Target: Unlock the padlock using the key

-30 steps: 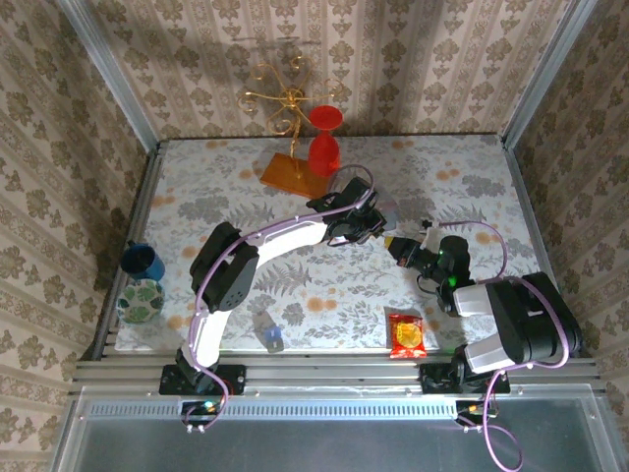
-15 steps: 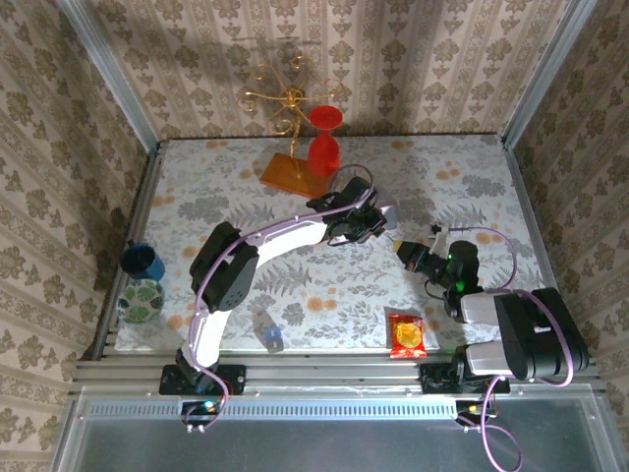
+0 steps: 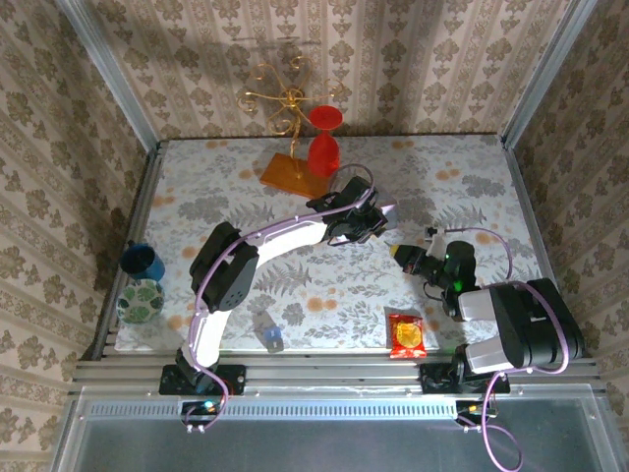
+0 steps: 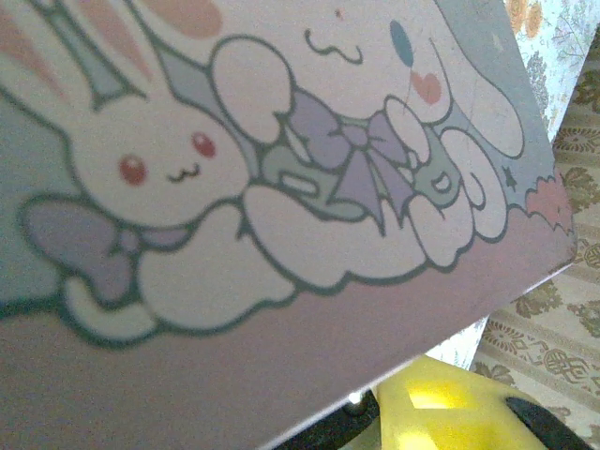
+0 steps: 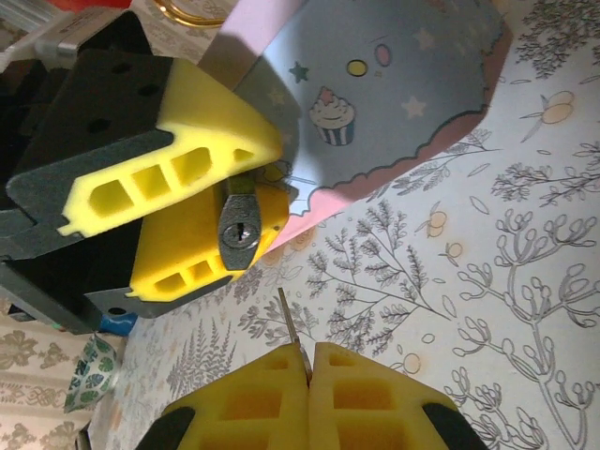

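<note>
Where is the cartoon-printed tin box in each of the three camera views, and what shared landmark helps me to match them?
Top external: the tin box is a small pale patch just right of the middle of the floral table cover.
Left wrist: it covers most of the picture, rabbit drawing close up.
Right wrist: top centre, with a cupcake drawing.
Shared landmark: that floral cover.

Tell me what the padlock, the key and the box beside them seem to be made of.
The padlock looks like metal: dull grey, with a brushed sheen around the keyhole. Of the key only a thin silvery blade shows, probably steel. The box is smooth and faintly glossy, printed with pastel cartoons. It is likely painted tin, though plastic is possible.
</note>
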`<state>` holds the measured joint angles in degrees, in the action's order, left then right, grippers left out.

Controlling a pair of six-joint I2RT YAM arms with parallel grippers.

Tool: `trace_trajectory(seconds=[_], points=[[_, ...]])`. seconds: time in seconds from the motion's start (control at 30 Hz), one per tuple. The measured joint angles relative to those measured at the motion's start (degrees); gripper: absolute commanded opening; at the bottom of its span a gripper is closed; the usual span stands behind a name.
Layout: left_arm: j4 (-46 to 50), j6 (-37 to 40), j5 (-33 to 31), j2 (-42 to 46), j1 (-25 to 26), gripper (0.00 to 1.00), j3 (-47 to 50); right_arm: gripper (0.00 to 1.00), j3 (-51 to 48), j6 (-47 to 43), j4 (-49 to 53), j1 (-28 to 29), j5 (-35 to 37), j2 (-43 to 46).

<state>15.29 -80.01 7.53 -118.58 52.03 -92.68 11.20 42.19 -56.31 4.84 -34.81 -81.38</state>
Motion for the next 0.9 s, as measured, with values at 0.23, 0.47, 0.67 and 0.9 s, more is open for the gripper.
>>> trace_trajectory(seconds=[0.23,0.47,0.67,0.9], points=[[-0.02,0.00,0.24,0.00,0.00,0.00,0.00,0.00,1.68,0.20,-0.13,0.33,-0.17,0.00],[-0.13,0.00,0.24,0.00,0.00,0.00,0.00,0.00,2.01,0.20,-0.15,0.35,-0.17,0.00],[-0.15,0.00,0.31,0.00,0.00,0.00,0.00,0.00,2.12,0.20,-0.13,0.35,-0.17,0.00],[-0.31,0.00,0.44,0.00,-0.02,0.00,0.00,0.00,2.58,0.20,-0.15,0.35,-0.17,0.00]])
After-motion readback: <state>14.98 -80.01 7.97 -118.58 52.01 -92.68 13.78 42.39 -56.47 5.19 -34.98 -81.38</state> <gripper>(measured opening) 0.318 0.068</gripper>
